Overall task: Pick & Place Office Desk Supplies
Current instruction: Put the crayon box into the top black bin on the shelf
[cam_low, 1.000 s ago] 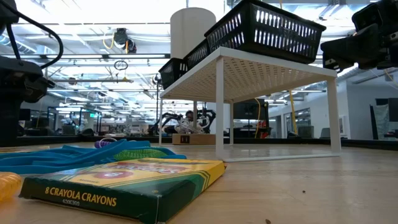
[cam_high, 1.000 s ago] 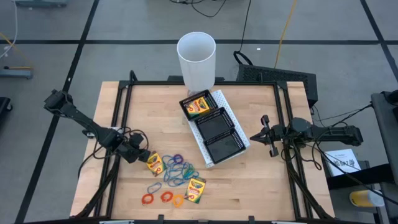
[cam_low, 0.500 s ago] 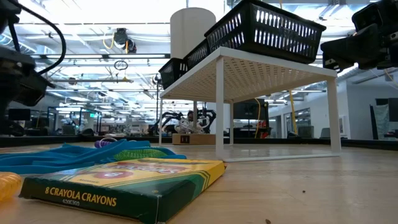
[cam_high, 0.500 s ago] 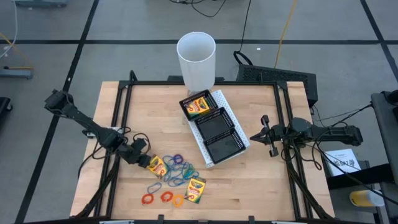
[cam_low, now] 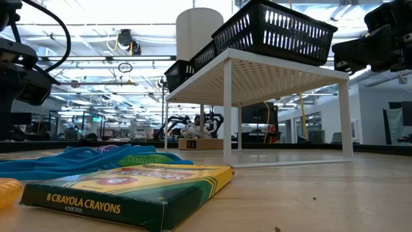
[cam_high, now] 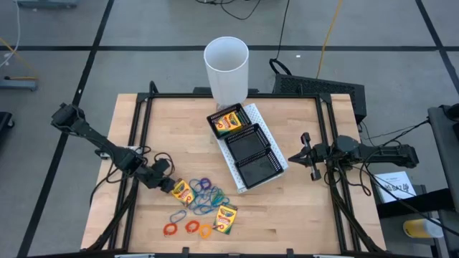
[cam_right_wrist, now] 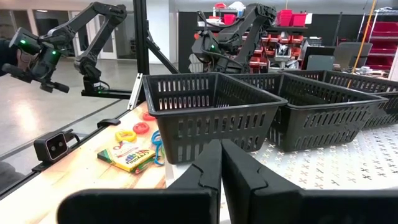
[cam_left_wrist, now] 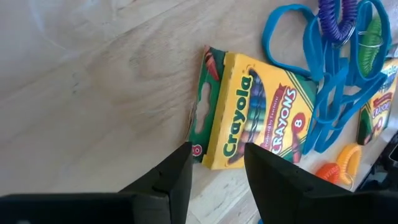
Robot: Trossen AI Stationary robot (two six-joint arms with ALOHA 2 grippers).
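Pick-up step under way: left hand (cam_left_wrist: 214, 163) half-open, straddling end of crayon box (cam_left_wrist: 255, 112) flat near worktop's front-left beside rubber bands (cam_high: 203, 195); next, closing squarely, lifting toward mesh tray (cam_high: 248, 147); right hand (cam_high: 306, 154) shut, waiting by right edge.

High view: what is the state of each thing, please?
white cup, upright
black tray, one crayon box in its end compartment
rubber bands, loose on the table
left gripper, low at another crayon box
right gripper, fingers shut, holding nothing
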